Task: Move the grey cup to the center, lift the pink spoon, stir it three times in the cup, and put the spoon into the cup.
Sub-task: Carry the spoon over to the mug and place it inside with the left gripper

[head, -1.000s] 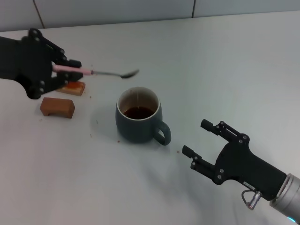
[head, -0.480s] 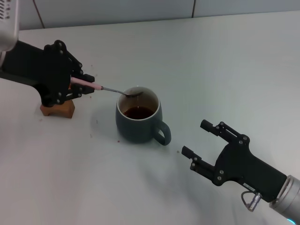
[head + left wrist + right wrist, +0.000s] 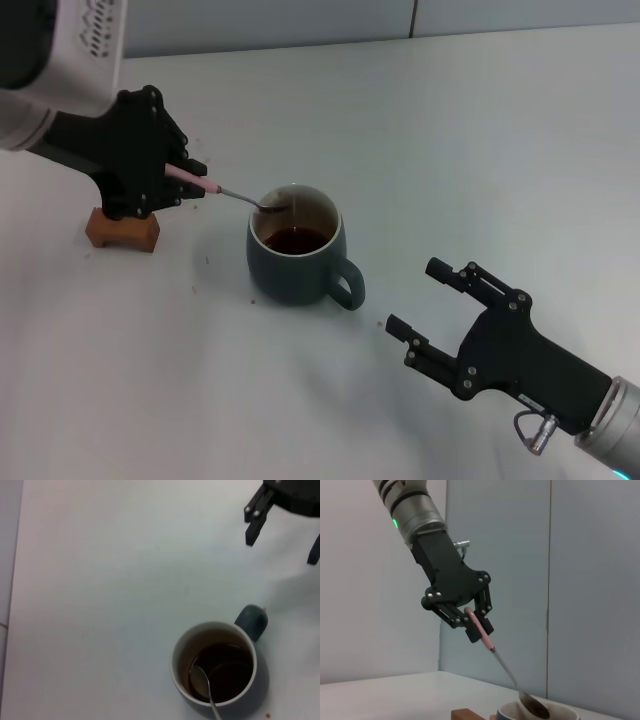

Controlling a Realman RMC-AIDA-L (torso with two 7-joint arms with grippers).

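Note:
The grey cup [image 3: 296,262] stands mid-table with dark liquid inside and its handle toward my right arm. My left gripper [image 3: 181,183] is to the cup's left, shut on the pink handle of the pink spoon [image 3: 208,186]. The spoon slopes down toward the cup, and its metal bowl sits just inside the far-left rim. In the left wrist view the spoon's bowl [image 3: 200,682] lies over the liquid by the cup's [image 3: 176,656] wall. The right wrist view shows the left gripper [image 3: 474,625] holding the spoon [image 3: 503,668] above the cup [image 3: 506,713]. My right gripper [image 3: 416,295] rests open, right of the handle.
A brown block [image 3: 122,229] sits on the table under my left gripper and shows again as the block [image 3: 466,714] beside the cup. The right gripper [image 3: 282,535] appears far off in the left wrist view. A wall backs the table.
My left gripper moved right and down with the spoon, tilting it so the bowl went from above the table behind the cup into the cup's rim. The right arm stayed still.

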